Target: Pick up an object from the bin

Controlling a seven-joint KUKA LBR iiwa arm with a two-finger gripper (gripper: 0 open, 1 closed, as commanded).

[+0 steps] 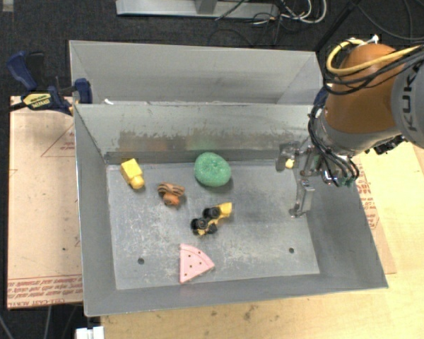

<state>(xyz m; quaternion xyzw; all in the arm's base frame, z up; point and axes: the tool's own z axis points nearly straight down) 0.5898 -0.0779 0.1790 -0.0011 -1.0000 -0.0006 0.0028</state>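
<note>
Hanging low over the floor of the bin [198, 97] at three o'clock, the gripper [297, 209] stands well apart from every toy.

From where I stand, the arm [360, 97] leans in over the right rim and the gripper points down at bare metal close to the right wall; whether it is open or closed I cannot tell. Nearest to it, off at its nine o'clock, is a small yellow-and-black car [212, 219] at the middle of the floor. A green lump [212, 169] sits at twelve o'clock by the back wall. A brown toy [171, 195] lies at ten o'clock, with a yellow block [132, 173] farther out the same way. A pink wedge [193, 263] lies at seven o'clock near the front.
</note>
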